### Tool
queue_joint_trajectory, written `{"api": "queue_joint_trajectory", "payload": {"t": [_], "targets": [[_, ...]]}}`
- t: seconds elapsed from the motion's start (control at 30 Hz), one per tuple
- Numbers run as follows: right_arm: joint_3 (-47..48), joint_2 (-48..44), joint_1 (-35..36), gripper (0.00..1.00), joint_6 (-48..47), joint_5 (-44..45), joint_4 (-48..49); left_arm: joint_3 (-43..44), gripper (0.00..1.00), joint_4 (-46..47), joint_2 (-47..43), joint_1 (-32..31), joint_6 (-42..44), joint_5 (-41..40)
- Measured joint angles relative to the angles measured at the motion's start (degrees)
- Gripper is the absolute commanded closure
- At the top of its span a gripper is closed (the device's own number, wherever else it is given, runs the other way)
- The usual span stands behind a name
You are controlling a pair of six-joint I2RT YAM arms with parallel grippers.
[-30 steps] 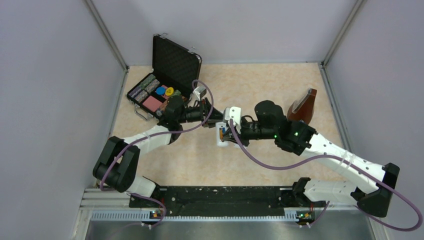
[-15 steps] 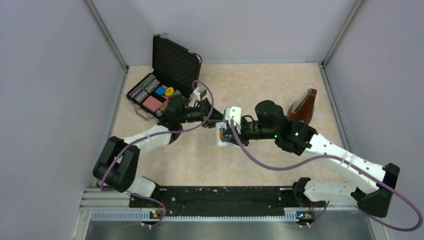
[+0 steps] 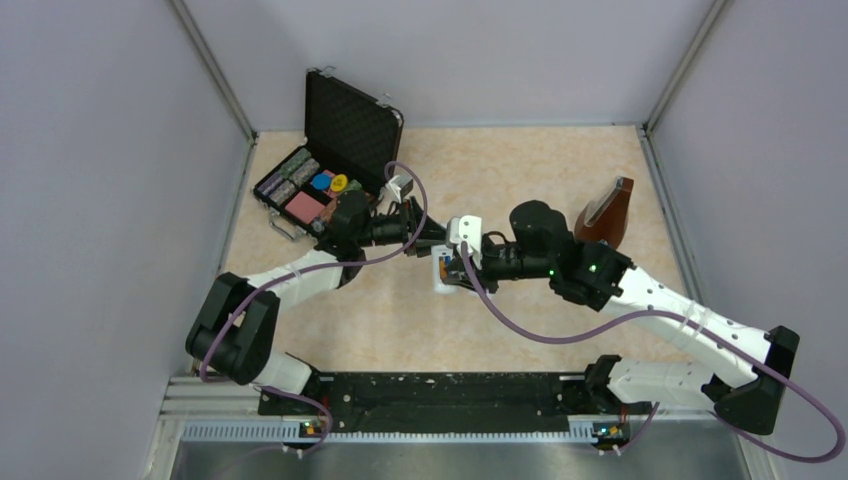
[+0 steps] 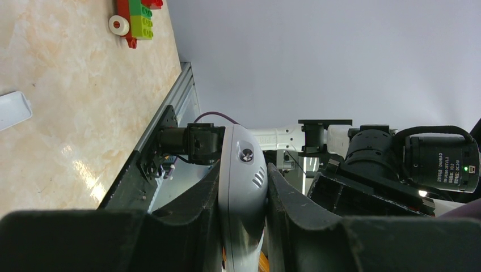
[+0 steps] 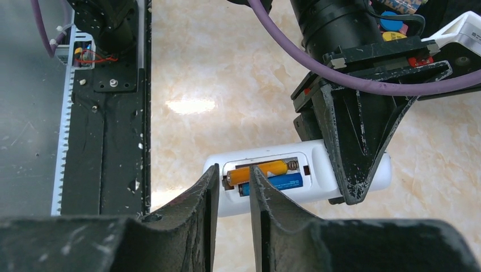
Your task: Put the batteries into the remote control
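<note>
The white remote control (image 5: 317, 170) is held slot-up well above the table. The orange battery (image 5: 262, 169) and the blue battery (image 5: 281, 182) lie side by side in its slot. My left gripper (image 4: 243, 170) is shut on the remote's end; its black fingers (image 5: 354, 147) show in the right wrist view. My right gripper (image 5: 231, 170) has its jaws a narrow gap apart, with its tips at the slot's other end, astride the orange battery's end. In the top view the remote (image 3: 441, 272) sits mid-table between my left gripper (image 3: 434, 248) and my right gripper (image 3: 456, 270).
An open black case (image 3: 340, 125) with coloured chips stands at the back left. A brown object (image 3: 606, 212) stands at the right. A toy block train (image 4: 136, 17) and a small white cover piece (image 4: 12, 110) lie on the table. The black base rail (image 5: 105, 113) runs along the near edge.
Almost nothing has moved. My right gripper has opened slightly over the remote's slot. The left gripper keeps its hold.
</note>
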Motion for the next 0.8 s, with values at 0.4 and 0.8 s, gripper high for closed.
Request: {"api": "queue_joint_trajectory", "payload": {"t": [0.4, 0.8], "targets": [[-0.4, 0.2, 0.0, 0.8, -0.5, -0.5, -0.4, 0.0, 1.0, 0.0, 0.0, 0.0, 0.0, 0.0], [-1.7, 0.9, 0.0, 0.86, -0.4, 0.8, 0.5, 0.0, 1.0, 0.0, -0.1, 0.1, 0.4, 0.1]]}}
